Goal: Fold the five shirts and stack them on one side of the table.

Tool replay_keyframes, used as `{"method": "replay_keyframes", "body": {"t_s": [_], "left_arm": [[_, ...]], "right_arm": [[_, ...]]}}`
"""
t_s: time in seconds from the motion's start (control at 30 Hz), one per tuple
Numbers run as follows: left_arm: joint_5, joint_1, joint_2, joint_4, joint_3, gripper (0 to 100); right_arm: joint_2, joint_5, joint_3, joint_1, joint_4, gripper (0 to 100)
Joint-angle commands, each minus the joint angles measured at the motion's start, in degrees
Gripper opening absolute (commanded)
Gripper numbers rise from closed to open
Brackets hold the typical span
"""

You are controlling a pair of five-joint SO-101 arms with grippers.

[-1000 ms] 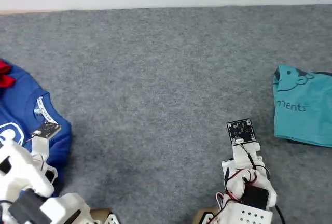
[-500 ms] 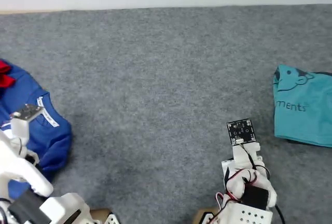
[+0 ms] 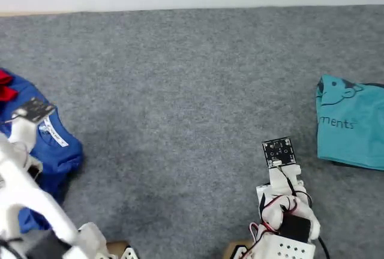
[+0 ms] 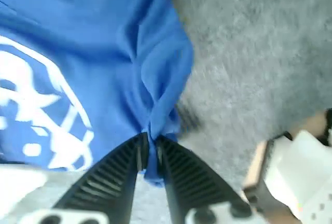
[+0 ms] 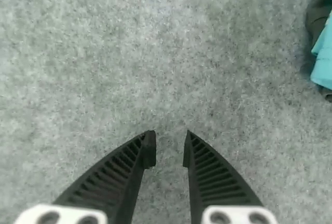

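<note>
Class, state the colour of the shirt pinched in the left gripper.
The shirt is blue with white print; clearest in left wrist view.

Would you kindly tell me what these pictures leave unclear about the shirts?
Blue shirt: high view, cut by the left edge, partly covered by the left arm.
Teal shirt: high view, cut by the right edge; whatever lies beneath is hidden.
Red cloth: high view, only a scrap at the left edge.

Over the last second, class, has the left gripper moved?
Yes. In the high view the left gripper, shut on the blue shirt, has travelled away from the near table edge toward the red cloth, farther from the teal shirt.
</note>
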Motion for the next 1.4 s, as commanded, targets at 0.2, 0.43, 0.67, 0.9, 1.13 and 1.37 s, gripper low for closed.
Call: {"method": "replay_keyframes", "body": {"t_s": [0.2, 0.43, 0.67, 0.9, 1.13, 1.37], "left_arm": [[19.6, 29.0, -28.9, -1.1, -2.8, 0], [35.8, 40.9, -29.8, -9.8, -3.3, 0], [45.1, 45.5, -23.6, -14.2, -9.7, 0], [48.7, 45.2, -10.9, -14.9, -18.9, 0], [56.8, 45.1, 0.9, -14.9, -29.6, 0], [61.0, 45.3, 6.2, -14.9, -33.1, 0]], "right_arm": [[-0.5, 0.5, 0.9, -0.4, -0.4, 10.2], [-0.5, 0.5, 0.9, -0.4, -0.4, 10.2], [-0.5, 0.5, 0.9, -0.4, -0.4, 10.2], [-0.5, 0.5, 0.9, -0.4, -0.4, 10.2], [-0.5, 0.5, 0.9, -0.4, -0.4, 10.2], [-0.5, 0.5, 0.9, -0.4, -0.4, 10.2]]}}
